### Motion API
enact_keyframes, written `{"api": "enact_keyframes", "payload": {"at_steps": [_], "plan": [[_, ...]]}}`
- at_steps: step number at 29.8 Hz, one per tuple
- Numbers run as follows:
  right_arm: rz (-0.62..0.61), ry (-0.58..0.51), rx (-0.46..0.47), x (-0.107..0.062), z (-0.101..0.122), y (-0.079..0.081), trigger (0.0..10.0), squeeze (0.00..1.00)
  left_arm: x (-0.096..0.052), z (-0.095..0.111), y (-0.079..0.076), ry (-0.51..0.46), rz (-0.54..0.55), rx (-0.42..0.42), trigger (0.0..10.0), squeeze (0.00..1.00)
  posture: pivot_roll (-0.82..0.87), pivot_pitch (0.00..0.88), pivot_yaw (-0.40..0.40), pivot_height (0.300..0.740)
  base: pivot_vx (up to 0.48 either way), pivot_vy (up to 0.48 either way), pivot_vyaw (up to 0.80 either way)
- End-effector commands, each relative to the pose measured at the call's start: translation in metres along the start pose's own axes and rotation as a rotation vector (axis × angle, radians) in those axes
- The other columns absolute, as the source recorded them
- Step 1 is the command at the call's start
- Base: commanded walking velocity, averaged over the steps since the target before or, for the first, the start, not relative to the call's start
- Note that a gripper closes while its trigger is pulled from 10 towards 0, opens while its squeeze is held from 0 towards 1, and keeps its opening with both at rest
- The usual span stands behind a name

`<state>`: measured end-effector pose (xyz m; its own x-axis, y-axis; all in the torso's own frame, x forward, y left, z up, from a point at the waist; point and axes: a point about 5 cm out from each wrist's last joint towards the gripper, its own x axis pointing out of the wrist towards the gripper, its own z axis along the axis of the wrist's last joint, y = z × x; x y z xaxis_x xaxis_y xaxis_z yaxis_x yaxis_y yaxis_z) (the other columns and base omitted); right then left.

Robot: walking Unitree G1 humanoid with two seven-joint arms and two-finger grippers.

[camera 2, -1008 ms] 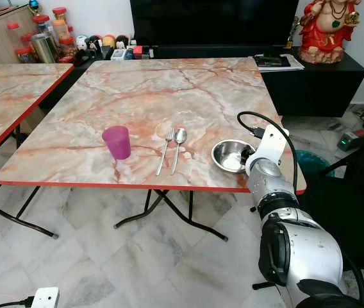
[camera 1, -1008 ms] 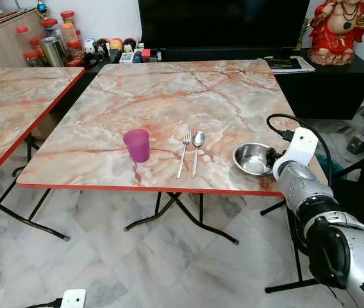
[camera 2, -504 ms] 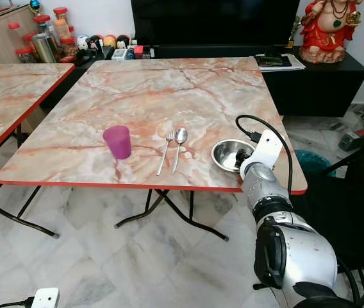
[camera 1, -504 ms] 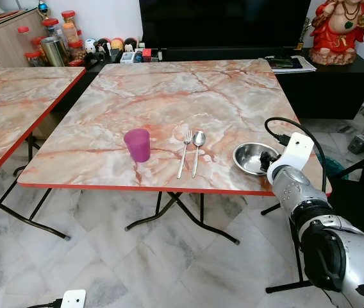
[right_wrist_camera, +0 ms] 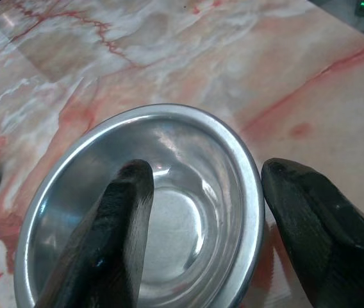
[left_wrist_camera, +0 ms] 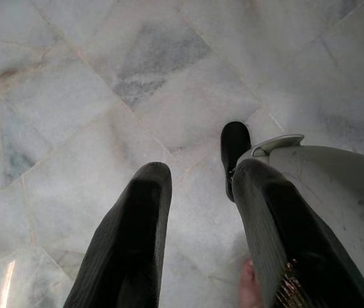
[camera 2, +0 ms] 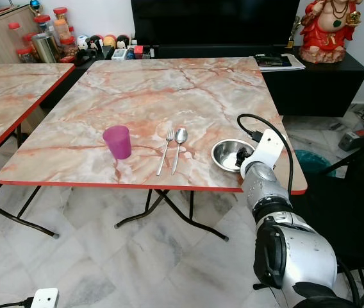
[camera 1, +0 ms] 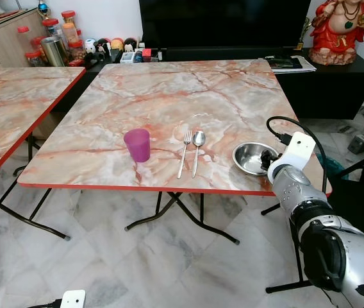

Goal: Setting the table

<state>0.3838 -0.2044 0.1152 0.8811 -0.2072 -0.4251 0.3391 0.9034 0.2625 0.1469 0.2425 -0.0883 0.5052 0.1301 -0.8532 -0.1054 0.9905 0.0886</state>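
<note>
text: none legible | labels: none | signs: none

One purple cup (camera 1: 136,144), one fork (camera 1: 184,153), one spoon (camera 1: 197,151), one steel bowl (camera 1: 252,158).

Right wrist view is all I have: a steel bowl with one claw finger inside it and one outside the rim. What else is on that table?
Observer: A purple cup stands to the robot's left of the bowl, with a fork and spoon lying side by side between them.
Operator: Where on the table is the bowl?
Observer: Near the front right corner of the table, close to the red edge.
Operator: And the left arm?
Observer: Its wrist view has the left claw open, pointing down at the marble floor.
</note>
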Motion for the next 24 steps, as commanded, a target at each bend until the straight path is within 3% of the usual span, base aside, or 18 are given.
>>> {"api": "enact_keyframes", "payload": {"at_steps": [1,19,24], "plan": [[0.004,0.016,0.014,0.0,-0.006,0.002,10.0,0.0,-0.001,-0.003,0.004,0.004,0.011,-0.006,10.0,0.0,0.05,0.0,0.064,0.728,0.0,0.0,0.0],[0.039,0.02,0.059,-0.001,-0.016,0.011,10.0,0.0,-0.002,-0.006,0.007,-0.003,0.024,0.009,10.0,0.0,0.08,0.0,0.071,0.728,0.0,0.0,0.0],[0.046,-0.055,0.116,-0.001,0.0,0.013,10.0,0.0,-0.003,-0.006,0.009,-0.013,0.028,0.001,10.0,0.0,0.08,0.0,0.077,0.728,0.0,0.0,0.0]]}}
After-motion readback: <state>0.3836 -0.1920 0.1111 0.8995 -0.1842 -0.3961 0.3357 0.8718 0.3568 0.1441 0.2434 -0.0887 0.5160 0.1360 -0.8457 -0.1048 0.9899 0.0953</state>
